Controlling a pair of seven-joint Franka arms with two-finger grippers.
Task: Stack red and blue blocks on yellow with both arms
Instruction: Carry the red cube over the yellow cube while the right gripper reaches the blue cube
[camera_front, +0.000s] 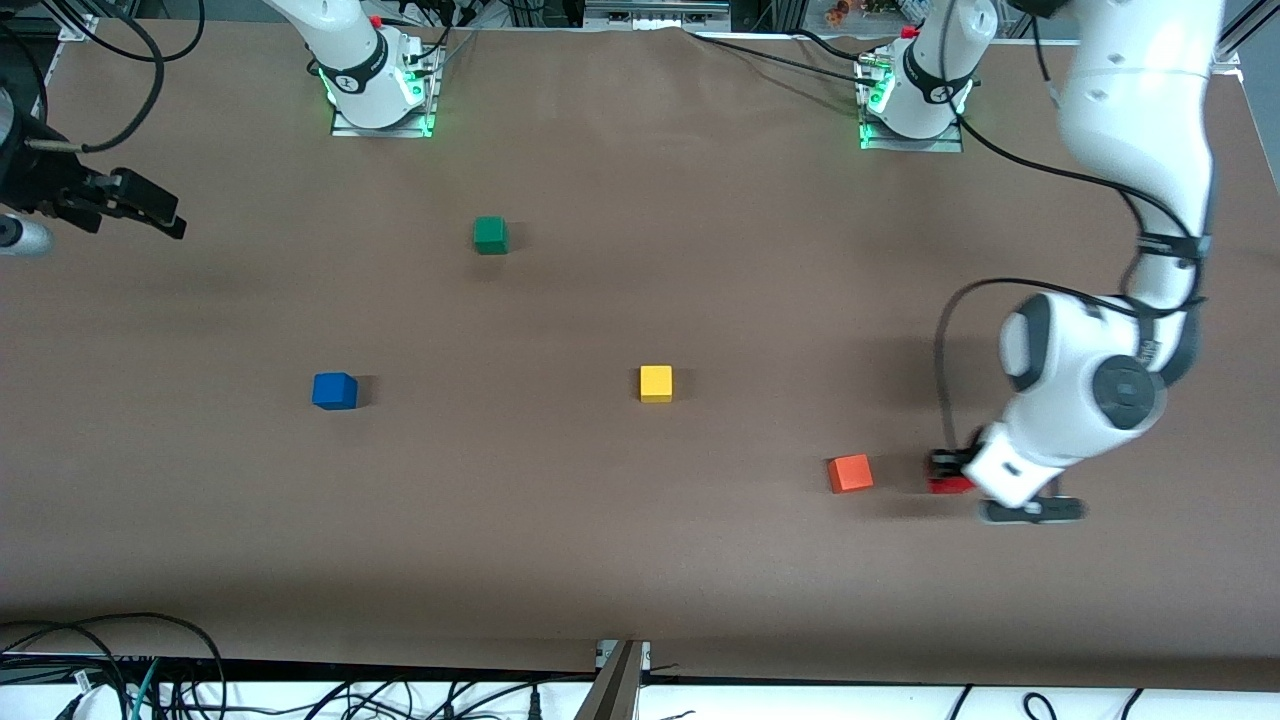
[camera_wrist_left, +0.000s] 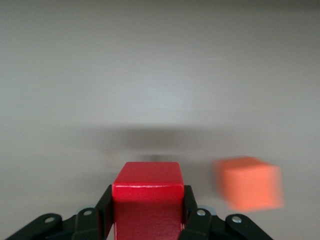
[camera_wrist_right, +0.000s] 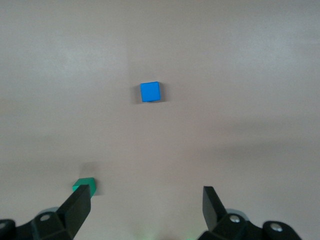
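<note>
Pinching matte red cube (camera_wrist_left: 147, 192), left gripper (camera_wrist_left: 147, 212) closed.

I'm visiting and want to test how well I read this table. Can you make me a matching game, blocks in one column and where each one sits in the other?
Things:
1. red block
2. blue block
3. green block
4. orange block

Places:
A. on the table right beside the gripped block
B. clamped in the left tool
C. closest to the robots' bases
D. alone toward the right arm's end, level with the yellow block

Pairs: 1-B, 2-D, 3-C, 4-A
</note>
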